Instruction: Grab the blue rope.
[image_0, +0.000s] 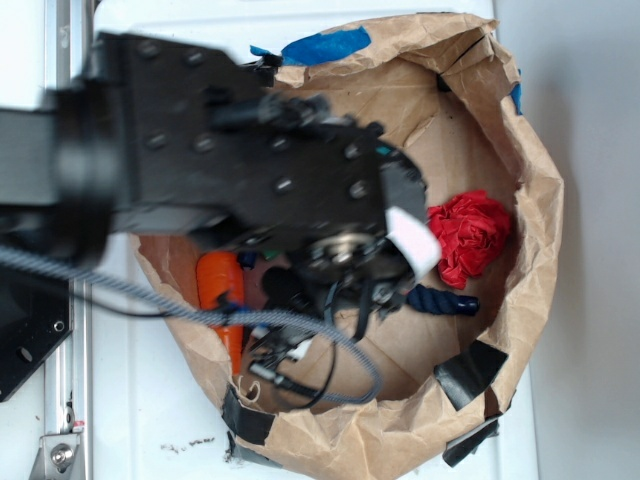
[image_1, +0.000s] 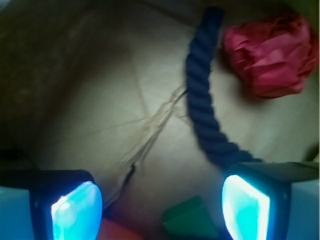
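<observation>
my claw (image_1: 161, 200) hangs wide open and empty inside the paper bag (image_0: 530, 250), since the blue rope (image_1: 200, 100) runs off toward 1 o'clock past my right pad, not between them.

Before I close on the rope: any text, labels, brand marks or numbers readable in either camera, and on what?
No readable text in either view.
White tag on the arm near the gripper: looks blank from here.
Blue tape on the paper bag rim: no print visible.
Blue rope, red crumpled paper, toy carrot: no markings.
The wrist view is too blurred to rule out fine print.
</observation>
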